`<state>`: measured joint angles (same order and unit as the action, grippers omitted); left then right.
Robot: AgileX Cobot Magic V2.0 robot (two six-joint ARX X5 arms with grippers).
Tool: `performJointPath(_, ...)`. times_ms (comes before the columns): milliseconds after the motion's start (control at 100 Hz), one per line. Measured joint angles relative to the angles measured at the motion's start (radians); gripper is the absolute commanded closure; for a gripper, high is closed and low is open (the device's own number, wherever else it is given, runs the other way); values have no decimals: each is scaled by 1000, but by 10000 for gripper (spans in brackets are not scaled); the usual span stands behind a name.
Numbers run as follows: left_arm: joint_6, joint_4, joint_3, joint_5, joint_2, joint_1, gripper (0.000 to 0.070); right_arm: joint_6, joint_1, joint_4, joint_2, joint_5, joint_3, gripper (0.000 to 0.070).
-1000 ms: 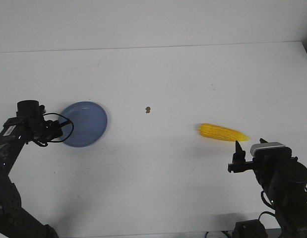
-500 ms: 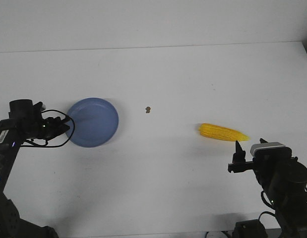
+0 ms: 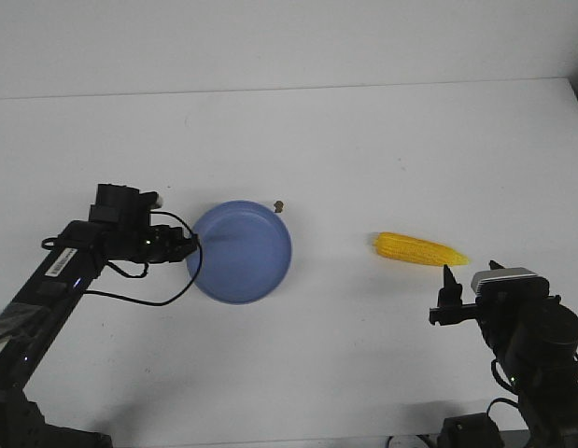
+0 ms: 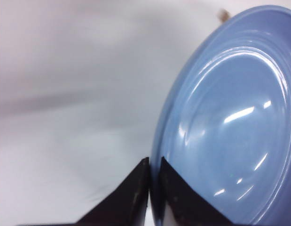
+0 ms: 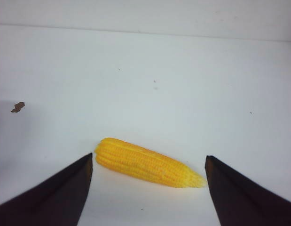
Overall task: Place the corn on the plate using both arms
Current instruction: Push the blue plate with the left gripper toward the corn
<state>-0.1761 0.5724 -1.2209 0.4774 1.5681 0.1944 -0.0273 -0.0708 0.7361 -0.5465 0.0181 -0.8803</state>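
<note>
Plate [image 3: 246,257] rim pinched thin in my left claw [image 4: 153,188] could slip; my right claw [image 5: 147,188] gapes wide near corn [image 5: 147,162].

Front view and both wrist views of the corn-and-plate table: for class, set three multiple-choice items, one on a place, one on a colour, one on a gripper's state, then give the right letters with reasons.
1. Where does the corn lie?
A. on the plate
B. on the bare table, on the robot's right
C. in the left gripper

2. What colour is the plate?
A. periwinkle blue
B. red
C. green

3. How is the right gripper?
A. shut on the corn
B. shut on the plate
C. open, holding nothing

Answers: 1 B, since the corn rests on white table apart from the plate; 2 A, plain in the front and left wrist views; 3 C, as its fingers stand wide apart, with the corn lying beyond them, while the left gripper pinches the plate's rim.
</note>
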Motion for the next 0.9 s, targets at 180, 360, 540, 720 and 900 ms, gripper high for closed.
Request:
performJointPath(180, -27, -42, 0, -8, 55, 90, 693, 0, 0, 0, 0, 0, 0, 194)
performJointPath(360, -37, -41, 0, -10, 150, 152, 694, 0, 0, 0, 0, 0, 0, 194)
performJointPath(540, -47, -47, 0, -8, 217, 197, 693, 0, 0, 0, 0, 0, 0, 194)
performJointPath(720, -51, -53, -1, 8, 233, 201, 593, 0, 0, 0, 0, 0, 0, 194)
performJointPath(900, -59, -53, -7, 32, 237, 201, 266, 0, 0, 0, 0, 0, 0, 194)
